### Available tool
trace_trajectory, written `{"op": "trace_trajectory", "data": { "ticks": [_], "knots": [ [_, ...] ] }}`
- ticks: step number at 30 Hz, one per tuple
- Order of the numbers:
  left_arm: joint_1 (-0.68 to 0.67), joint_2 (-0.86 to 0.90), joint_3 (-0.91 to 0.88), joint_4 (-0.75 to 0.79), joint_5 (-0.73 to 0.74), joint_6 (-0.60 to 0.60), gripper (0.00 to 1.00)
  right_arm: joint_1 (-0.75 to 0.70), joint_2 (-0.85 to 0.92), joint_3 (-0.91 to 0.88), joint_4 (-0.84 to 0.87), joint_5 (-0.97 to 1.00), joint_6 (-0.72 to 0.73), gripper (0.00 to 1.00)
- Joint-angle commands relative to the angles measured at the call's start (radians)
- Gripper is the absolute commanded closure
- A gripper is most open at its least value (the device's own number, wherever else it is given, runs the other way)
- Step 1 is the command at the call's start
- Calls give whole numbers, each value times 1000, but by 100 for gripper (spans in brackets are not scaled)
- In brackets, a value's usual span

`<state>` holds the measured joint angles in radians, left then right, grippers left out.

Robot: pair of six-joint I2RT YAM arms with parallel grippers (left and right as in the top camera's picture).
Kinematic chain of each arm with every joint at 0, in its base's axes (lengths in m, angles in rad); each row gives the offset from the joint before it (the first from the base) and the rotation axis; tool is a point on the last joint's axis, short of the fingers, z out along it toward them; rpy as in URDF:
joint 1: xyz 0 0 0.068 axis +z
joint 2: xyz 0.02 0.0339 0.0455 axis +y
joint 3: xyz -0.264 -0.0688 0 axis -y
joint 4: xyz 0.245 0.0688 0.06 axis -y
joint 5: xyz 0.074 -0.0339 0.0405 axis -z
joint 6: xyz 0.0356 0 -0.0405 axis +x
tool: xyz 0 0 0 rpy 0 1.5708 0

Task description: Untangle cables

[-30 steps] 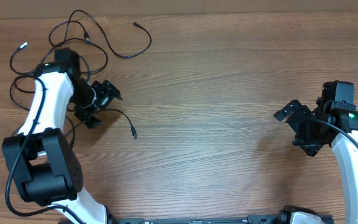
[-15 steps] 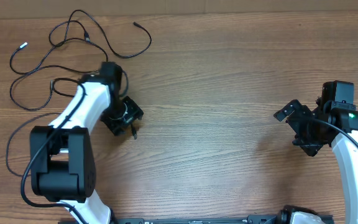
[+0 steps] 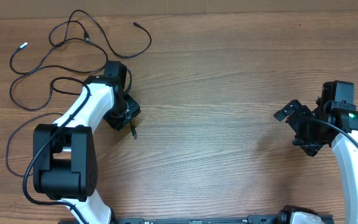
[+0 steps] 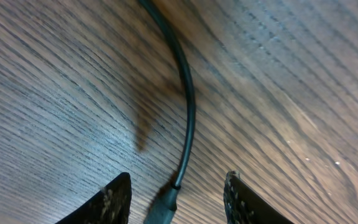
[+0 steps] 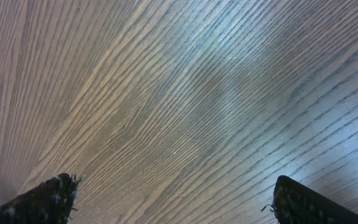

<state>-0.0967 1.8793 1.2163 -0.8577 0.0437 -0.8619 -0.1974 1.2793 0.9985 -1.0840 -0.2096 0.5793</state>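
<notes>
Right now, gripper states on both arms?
Left gripper: open, straddling the plug end of a black cable, not gripping it.
Right gripper: open, empty, above the wooden table.

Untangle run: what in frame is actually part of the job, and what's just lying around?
Job: cables, looped far left; one plug end between the left tool's open fingers.
Not job: thick wire on the right arm; wooden table; right tool, open over bare wood.
</notes>
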Motion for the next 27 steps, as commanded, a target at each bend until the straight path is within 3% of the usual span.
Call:
{"op": "trace_trajectory", "data": {
  "ticks": [1,9,12,17,23,27],
  "knots": [
    [-2,31,-8,3,-26,-6,53,-3,-6,23,5,7,-5,0],
    [-2,92,-9,16,-52,-6,63,-3,-6,23,5,7,-5,0],
    [-1,115,-9,32,-51,-6,72,-3,-6,23,5,7,-5,0],
    [9,128,-9,68,-51,-6,95,-3,-6,23,5,7,-5,0],
    [84,128,-8,140,123,-13,96,-3,-6,23,5,7,-5,0],
    [138,128,-8,133,141,-61,96,-3,-6,23,5,7,-5,0]
  ]
}}
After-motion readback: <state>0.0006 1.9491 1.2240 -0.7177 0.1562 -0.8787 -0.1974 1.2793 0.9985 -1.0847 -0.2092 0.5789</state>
